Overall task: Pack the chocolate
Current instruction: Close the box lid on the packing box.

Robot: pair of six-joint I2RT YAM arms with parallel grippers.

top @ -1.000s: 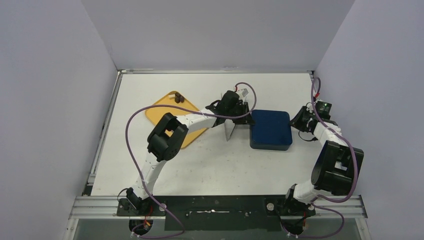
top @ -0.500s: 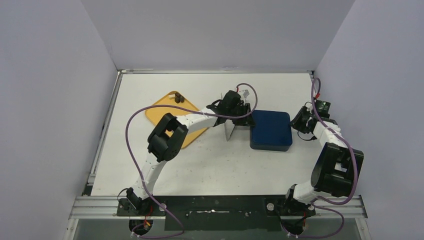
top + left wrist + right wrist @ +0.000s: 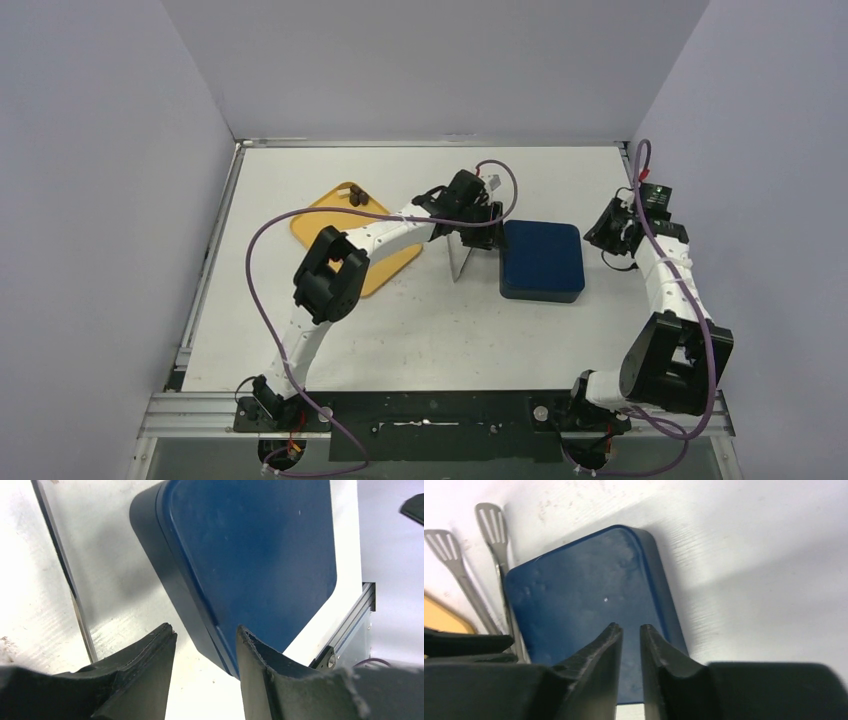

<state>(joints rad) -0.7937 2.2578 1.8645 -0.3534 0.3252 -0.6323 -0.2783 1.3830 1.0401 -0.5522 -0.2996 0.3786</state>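
White table [image 3: 420, 330], pale lilac walls [image 3: 100, 150]

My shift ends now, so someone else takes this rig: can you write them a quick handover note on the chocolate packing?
Left gripper: open, empty, at the left side of the blue box, near the tongs.
Right gripper: jaws narrowly apart, empty, right of the box.
Chocolate: a few dark pieces at the far corner of the orange tray.
Done: box looks closed; contents hidden.
Left: those pieces are not yet packed.
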